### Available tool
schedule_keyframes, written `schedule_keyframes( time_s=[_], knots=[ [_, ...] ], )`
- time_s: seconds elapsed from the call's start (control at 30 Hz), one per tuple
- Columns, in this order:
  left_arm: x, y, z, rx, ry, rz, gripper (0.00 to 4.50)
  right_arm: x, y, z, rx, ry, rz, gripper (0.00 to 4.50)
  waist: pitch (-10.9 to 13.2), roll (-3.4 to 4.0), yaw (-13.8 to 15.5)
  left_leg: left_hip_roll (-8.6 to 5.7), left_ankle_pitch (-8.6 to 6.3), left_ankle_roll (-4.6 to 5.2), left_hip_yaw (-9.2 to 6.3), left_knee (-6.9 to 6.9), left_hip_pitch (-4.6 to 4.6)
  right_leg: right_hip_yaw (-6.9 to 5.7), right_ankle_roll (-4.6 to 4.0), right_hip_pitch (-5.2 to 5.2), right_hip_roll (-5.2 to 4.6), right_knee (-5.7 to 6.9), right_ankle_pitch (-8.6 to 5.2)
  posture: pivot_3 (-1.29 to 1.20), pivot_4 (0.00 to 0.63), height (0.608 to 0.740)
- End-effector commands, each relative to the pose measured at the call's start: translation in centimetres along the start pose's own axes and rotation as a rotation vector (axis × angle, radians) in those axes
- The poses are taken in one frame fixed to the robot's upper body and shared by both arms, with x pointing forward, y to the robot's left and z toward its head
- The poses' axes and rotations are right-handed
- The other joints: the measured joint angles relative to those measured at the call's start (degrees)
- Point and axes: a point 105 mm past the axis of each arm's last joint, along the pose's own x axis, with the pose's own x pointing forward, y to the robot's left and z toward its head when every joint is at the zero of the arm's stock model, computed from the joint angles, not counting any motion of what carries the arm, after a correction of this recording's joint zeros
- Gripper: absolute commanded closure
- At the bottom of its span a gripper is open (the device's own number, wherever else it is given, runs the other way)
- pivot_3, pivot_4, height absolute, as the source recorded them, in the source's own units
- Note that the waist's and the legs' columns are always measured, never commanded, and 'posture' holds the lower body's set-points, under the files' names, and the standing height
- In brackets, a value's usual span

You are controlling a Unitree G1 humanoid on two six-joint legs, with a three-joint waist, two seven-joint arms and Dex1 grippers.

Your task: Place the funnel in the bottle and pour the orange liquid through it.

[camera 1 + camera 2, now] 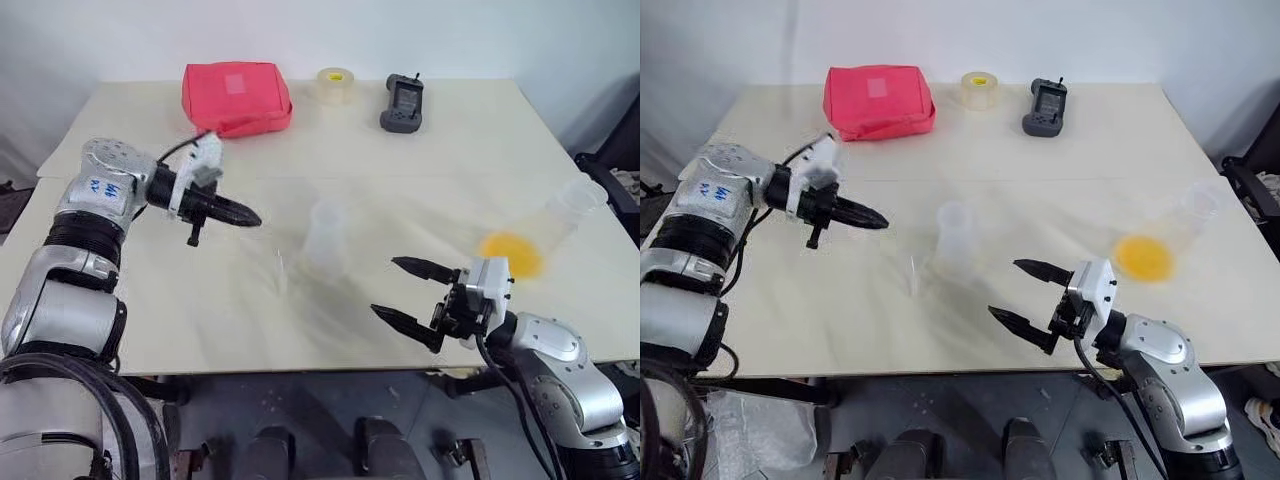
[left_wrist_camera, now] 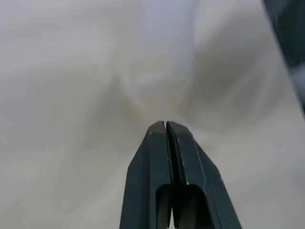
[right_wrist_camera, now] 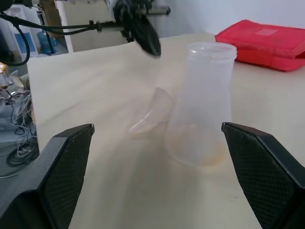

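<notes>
Nearest the camera, the right claw (image 1: 408, 291) of ribbed black fingers gaped wide, gripping nothing. At its eleven o'clock stood the clear conical plastic bottle (image 1: 326, 236), with the small see-through funnel (image 3: 152, 112) lying on the smooth pale table (image 1: 450, 150) just beside it. Farther toward ten o'clock, the left claw (image 1: 250, 216) was pinched shut, empty. Orange liquid (image 1: 511, 253) sat in a clear beaker (image 1: 568, 212) at two o'clock.

Clear funnel (image 3: 151, 112) on its side beside upright bottle (image 3: 202, 102).
</notes>
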Motion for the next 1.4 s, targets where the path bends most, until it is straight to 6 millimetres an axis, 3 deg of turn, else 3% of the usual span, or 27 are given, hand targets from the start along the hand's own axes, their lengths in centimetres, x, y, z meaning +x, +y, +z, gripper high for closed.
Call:
schedule_keyframes(
  time_s=[0.03, 0.17, 0.27, 0.37, 0.6, 0.8, 0.9, 1.0, 1.4],
  knots=[
    [-0.6, -0.8, 1.2, 0.014, -0.068, -0.041, 4.44, -0.2, -0.3, 1.6, -0.050, -0.030, -0.003, 0.00, 0.0, 0.00, -0.1, 0.01, 0.00, 0.00, 0.00, 0.00, 0.01, 0.00, 0.00, 0.00, 0.00, 0.00, 0.00, 0.00, 0.150, 0.740],
    [0.4, -2.0, -1.4, 0.031, 0.029, -0.095, 4.44, -0.2, -0.4, 1.6, -0.051, -0.025, 0.001, 0.00, 0.0, 0.06, -0.3, 0.05, 0.00, -0.01, 0.02, -0.04, 0.04, 0.01, 0.00, 0.00, 0.01, 0.02, 0.00, 0.00, 0.150, 0.740],
    [0.9, -2.1, -1.9, 0.044, 0.045, -0.089, 4.44, 0.0, -0.4, 1.8, -0.054, -0.028, 0.002, 0.00, 0.0, 0.04, -0.1, 0.06, 0.01, -0.02, 0.02, -0.04, 0.02, 0.01, -0.01, -0.05, 0.03, 0.03, 0.00, 0.00, 0.150, 0.740],
    [1.4, -1.8, -2.1, 0.036, 0.055, -0.057, 3.92, 0.0, -0.4, 1.9, -0.054, -0.028, -0.001, 0.00, 0.0, 0.04, 0.1, 0.03, 0.01, -0.02, 0.03, 0.00, -0.01, 0.01, 0.00, -0.05, -0.01, 0.02, 0.00, 0.00, 0.150, 0.740],
    [1.2, -2.7, -3.6, 0.024, 0.157, -0.128, 1.83, -0.2, 0.3, 1.7, -0.032, -0.025, -0.009, 0.00, 0.0, 0.04, -0.1, 0.02, 0.01, -0.02, 0.03, -0.02, 0.00, 0.01, 0.00, -0.05, -0.02, 0.02, 0.00, 0.00, 0.150, 0.740],
    [2.1, -2.7, -4.0, 0.047, 0.210, -0.187, 0.04, -0.1, 0.6, 1.5, -0.027, -0.026, -0.004, 0.00, 0.0, 0.04, 0.0, 0.02, 0.01, -0.02, 0.06, -0.02, 0.00, 0.02, 0.00, -0.05, -0.01, 0.02, 0.00, 0.00, 0.150, 0.740],
    [2.9, -2.4, -3.8, 0.060, 0.224, -0.210, 0.04, 0.1, 0.8, 1.3, -0.025, -0.026, 0.003, 0.00, 0.0, 0.02, 0.2, 0.01, 0.01, -0.02, 0.07, -0.01, 0.00, 0.01, 0.00, -0.05, -0.01, 0.02, 0.00, 0.00, 0.150, 0.740],
    [3.5, -2.4, -3.8, 0.073, 0.250, -0.237, 0.61, 0.3, 1.1, 1.2, -0.023, -0.030, 0.004, 0.00, 0.0, 0.02, 0.1, -0.07, 0.00, -0.01, 0.07, 0.01, -0.02, 0.02, 0.01, -0.04, -0.03, 0.01, 0.01, 0.00, 0.150, 0.740],
    [4.5, -2.4, -4.4, 0.095, 0.312, -0.290, 4.30, 0.0, 1.4, 1.0, -0.019, -0.026, -0.041, 0.00, 0.0, 0.02, 0.0, -0.21, 0.00, -0.01, 0.08, -0.02, -0.02, 0.03, 0.01, -0.08, -0.01, 0.02, 0.01, 0.00, 0.150, 0.740]
  ],
)
